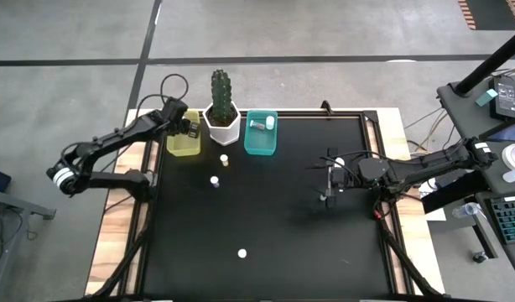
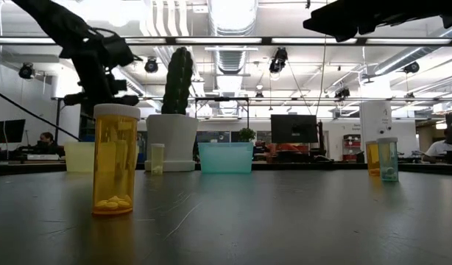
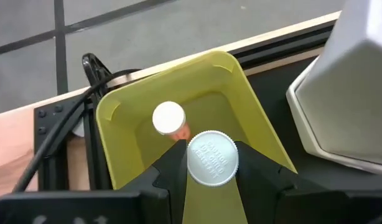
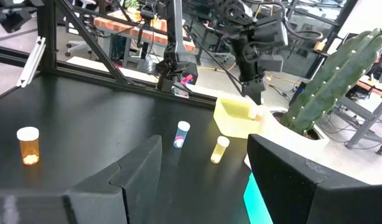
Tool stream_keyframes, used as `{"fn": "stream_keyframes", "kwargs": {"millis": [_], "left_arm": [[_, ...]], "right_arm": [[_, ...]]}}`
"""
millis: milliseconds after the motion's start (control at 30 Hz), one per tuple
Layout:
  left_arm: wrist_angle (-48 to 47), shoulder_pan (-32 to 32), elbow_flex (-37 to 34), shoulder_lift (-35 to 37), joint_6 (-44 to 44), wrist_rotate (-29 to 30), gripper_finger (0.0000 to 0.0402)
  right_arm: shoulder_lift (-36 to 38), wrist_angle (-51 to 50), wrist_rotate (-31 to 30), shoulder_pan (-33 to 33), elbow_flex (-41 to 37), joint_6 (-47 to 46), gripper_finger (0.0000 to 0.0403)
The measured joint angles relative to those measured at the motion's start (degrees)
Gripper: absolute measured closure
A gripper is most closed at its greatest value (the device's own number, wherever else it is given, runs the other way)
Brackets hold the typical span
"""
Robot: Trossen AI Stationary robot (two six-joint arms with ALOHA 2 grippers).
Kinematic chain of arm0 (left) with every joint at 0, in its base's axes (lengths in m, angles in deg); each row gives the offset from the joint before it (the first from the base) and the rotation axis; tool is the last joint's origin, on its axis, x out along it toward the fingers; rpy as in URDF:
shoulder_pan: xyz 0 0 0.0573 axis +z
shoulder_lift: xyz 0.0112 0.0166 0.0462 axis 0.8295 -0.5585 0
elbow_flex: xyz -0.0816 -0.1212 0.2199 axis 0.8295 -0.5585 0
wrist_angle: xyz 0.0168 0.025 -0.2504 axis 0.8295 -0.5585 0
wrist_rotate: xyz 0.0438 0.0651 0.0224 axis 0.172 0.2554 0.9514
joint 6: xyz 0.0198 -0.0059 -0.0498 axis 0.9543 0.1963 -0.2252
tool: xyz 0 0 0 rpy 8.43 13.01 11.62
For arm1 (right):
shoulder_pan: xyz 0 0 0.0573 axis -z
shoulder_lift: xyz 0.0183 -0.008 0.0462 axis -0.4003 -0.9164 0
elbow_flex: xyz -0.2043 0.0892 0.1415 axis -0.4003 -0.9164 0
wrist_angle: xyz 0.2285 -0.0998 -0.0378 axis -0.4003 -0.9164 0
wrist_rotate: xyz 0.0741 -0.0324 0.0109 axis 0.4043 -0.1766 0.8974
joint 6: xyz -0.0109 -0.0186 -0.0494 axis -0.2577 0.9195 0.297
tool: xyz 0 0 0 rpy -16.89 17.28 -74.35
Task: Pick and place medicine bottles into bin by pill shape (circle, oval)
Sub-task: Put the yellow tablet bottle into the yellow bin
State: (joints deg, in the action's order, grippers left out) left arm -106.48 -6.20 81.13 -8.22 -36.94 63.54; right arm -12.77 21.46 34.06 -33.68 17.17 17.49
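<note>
My left gripper (image 3: 211, 180) is over the yellow bin (image 3: 125, 124), shut on a white-capped bottle (image 3: 213, 157); it also shows in the high view (image 1: 189, 127). Another white-capped orange bottle (image 3: 169, 118) lies inside that bin. My right gripper (image 1: 329, 183) is open and empty over the table's right part. Five bottles stand loose on the black table (image 1: 226, 158), (image 1: 215, 180), (image 1: 242, 252). The teal bin (image 1: 260, 134) holds two bottles (image 1: 262, 123). My left gripper pinches the bottle between its two fingers (image 3: 172, 163), which lie on opposite sides of it at the white cap (image 3: 213, 155). The fingers point down into the yellow bin. The bottle is lifted clear above the bin's floor, cap toward the wrist camera.
A white hexagonal pot with a cactus (image 1: 222, 116) stands between the two bins at the far edge. In the low view an orange bottle (image 2: 114, 158) stands near the camera, and two more bottles (image 2: 382, 158) stand at the right. The wooden table border (image 1: 115, 243) frames the black mat.
</note>
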Motion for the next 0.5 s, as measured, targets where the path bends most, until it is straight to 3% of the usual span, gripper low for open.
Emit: {"fn": "stream_keyframes", "kwargs": {"millis": [500], "left_arm": [[5.8, 0.3, 0.0, -9.7, 1.4, -0.7, 0.0306]], "right_arm": [[0.0, 0.1, 0.0, 0.0, 0.0, -0.5, 0.0172]]}}
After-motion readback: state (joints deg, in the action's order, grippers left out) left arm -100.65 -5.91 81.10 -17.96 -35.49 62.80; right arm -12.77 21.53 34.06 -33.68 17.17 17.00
